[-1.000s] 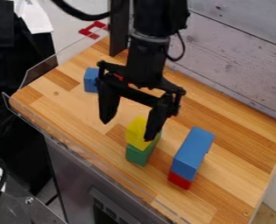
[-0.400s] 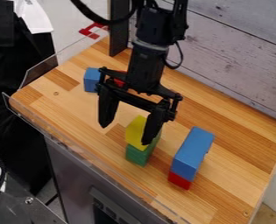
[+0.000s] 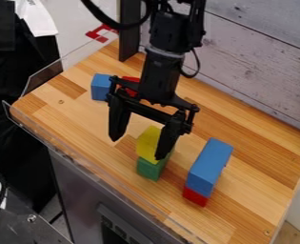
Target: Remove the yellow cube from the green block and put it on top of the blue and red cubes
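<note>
Wooden worktop [image 3: 254, 178], pale plank wall [image 3: 260, 57] behind. We find the yellow cube [image 3: 147, 143] on the green block [image 3: 149, 169], partly hidden by one finger [image 3: 167, 139]. Gripper [image 3: 138, 147]: fingers spread wide, nothing grasped. Beside that stack, a blue block [image 3: 209, 164] lies on a red block [image 3: 195, 196], its top bare. Farther off, a second blue cube [image 3: 100, 86] and a red piece [image 3: 130, 82] behind the arm. Progress: we judge only the approach done; grasp, lift, transfer and release remain.
</note>
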{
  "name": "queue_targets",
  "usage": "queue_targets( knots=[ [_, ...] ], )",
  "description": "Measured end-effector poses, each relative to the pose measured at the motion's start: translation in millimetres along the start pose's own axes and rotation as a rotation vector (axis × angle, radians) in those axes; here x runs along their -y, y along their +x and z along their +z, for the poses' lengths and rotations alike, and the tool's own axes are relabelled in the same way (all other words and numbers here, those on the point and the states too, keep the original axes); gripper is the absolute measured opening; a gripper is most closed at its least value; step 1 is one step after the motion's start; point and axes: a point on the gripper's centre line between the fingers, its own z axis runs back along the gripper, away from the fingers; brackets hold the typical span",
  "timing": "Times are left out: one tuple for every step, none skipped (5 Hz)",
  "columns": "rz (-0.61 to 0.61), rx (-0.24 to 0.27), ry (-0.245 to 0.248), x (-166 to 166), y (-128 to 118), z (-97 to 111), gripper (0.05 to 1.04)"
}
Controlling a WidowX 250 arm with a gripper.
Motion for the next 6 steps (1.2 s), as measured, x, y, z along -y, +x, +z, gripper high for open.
queue_targets(
  knots=[
    [0.004,-0.005,-0.007,1,0,-2,0.999],
    [0.005,0.001,-0.01,1,2,-2,0.999],
    [0.018,-0.004,-0.016,2,7,-3,0.999],
    [0.011,-0.013,-0.02,3,12,-5,0.999],
    [0.015,-0.024,-0.044,4,15,-9,0.962],
    [0.023,-0.002,-0.079,-1,20,-8,0.681]
  ],
)
